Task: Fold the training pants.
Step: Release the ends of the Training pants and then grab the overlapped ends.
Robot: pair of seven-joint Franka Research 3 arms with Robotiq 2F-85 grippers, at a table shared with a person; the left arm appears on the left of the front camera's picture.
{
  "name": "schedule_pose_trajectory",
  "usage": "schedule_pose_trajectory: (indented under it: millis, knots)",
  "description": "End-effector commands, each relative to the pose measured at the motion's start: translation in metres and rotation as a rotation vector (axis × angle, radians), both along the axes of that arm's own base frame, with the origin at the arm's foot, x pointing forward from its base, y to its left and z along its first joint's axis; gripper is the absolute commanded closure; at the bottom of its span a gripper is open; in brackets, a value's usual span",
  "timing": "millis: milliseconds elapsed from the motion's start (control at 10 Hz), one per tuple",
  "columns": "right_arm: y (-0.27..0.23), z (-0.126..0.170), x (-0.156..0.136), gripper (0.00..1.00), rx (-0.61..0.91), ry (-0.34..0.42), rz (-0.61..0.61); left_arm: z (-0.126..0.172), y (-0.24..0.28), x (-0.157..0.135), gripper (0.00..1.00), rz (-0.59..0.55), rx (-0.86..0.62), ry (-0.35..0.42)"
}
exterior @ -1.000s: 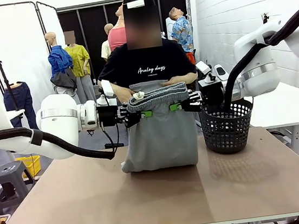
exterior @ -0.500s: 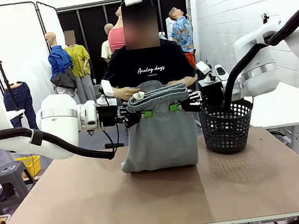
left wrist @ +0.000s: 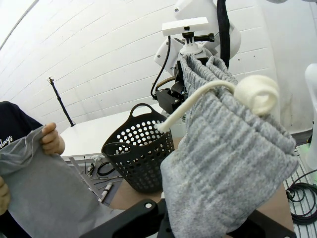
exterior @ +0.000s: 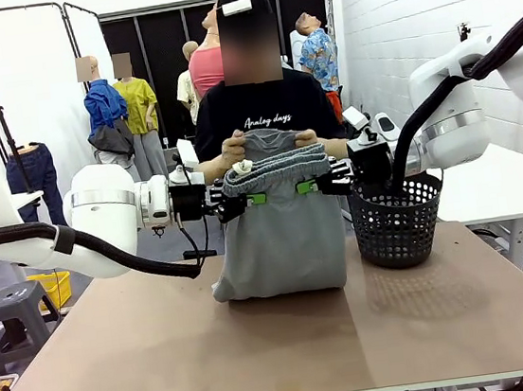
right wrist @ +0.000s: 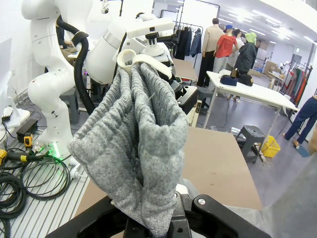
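My left pincer (exterior: 243, 199) and right pincer (exterior: 313, 185) are pinching the training pants (exterior: 281, 241) while the person's hands (exterior: 234, 147) are now lifting the bottom above them, beginning the fold.

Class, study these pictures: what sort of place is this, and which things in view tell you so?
Probably a robotics lab or test workshop: two white robot arms hold grey training pants at a work table, loose cables lie on the floor, and a clothes rack stands farther off.

We are looking across the table (exterior: 261, 348) at the person (exterior: 265, 109), and from each wrist closely along the pants (left wrist: 223, 163)
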State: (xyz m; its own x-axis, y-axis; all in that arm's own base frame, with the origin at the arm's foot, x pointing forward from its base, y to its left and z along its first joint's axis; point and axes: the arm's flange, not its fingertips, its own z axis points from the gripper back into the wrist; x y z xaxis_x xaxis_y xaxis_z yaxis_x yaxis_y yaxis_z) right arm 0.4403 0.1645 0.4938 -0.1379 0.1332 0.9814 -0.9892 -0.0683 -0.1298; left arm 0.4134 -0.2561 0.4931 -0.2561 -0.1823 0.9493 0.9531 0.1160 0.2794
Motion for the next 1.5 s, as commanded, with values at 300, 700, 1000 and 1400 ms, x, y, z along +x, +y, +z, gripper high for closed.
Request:
schedule_pose_trajectory:
  millis: [300, 700, 1000, 1400]
  knots:
    - [0.0003, 0.0004, 0.0000, 1.00, 0.004, -0.009, 0.001, 0.0016, 0.0002, -0.0038, 1.00, 0.009, -0.032, 0.000]
    - [0.0003, 0.0004, 0.0000, 1.00, 0.004, -0.009, 0.001, 0.0016, 0.0002, -0.0038, 1.00, 0.009, -0.032, 0.000]
    - [0.0003, 0.0004, 0.0000, 1.00, 0.004, -0.009, 0.001, 0.0016, 0.0002, -0.0038, 1.00, 0.009, -0.032, 0.000]
    - [0.0003, 0.0004, 0.0000, 1.00, 0.004, -0.009, 0.001, 0.0016, 0.0002, -0.0038, 1.00, 0.009, -0.032, 0.000]
